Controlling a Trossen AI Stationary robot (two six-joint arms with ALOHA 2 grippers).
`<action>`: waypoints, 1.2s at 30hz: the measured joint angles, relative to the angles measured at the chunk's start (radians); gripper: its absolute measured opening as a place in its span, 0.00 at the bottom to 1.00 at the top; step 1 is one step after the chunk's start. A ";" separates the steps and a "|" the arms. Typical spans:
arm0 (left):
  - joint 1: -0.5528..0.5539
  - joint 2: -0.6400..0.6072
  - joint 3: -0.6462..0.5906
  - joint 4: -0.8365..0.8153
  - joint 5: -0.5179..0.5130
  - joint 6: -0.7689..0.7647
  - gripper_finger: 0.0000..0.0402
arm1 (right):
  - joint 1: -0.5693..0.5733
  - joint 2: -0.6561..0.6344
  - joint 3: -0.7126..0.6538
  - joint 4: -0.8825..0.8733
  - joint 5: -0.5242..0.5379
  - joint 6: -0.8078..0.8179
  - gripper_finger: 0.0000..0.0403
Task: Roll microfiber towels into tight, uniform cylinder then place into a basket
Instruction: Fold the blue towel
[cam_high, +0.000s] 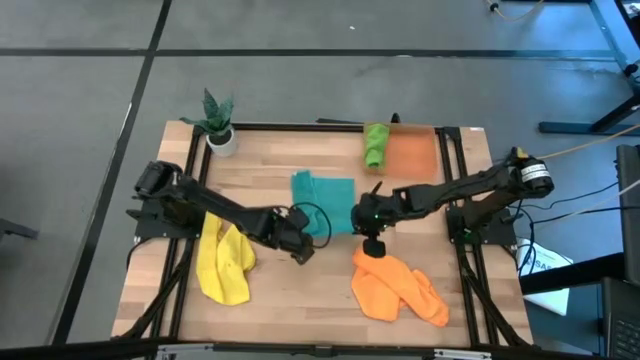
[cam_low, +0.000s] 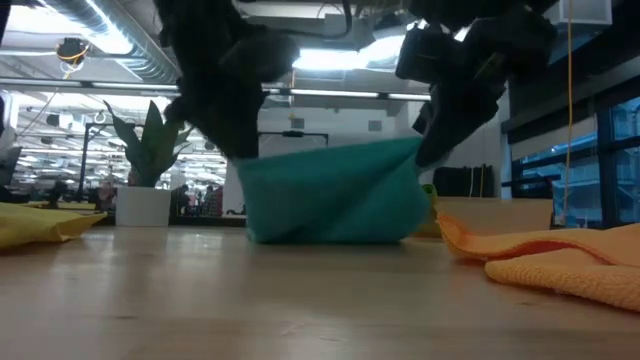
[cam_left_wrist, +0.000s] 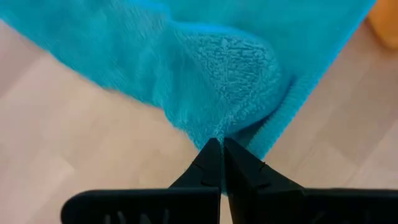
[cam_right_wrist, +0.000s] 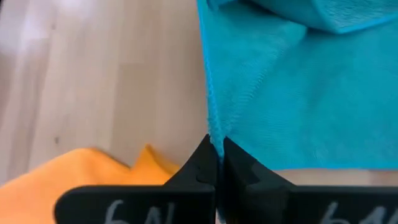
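From table level, the teal towel is held up and stretched out above the middle of the wooden table, with two dark arms coming down from above onto its top edge at either end. The fingertips are lost against the cloth. Off to one side of the teal towel there's a yellow towel and a potted plant in a white pot. On the other side lies an orange towel, closer to the camera.
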 joint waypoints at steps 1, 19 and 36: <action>-0.008 0.014 0.000 0.003 0.006 -0.005 0.00 | 0.010 0.000 -0.009 0.020 -0.005 0.009 0.01; -0.062 0.115 0.000 0.057 0.106 -0.020 0.00 | 0.108 0.140 -0.106 0.234 -0.044 0.183 0.01; -0.064 0.114 -0.001 0.062 0.168 0.037 0.06 | 0.107 0.142 -0.061 0.238 -0.052 0.230 0.13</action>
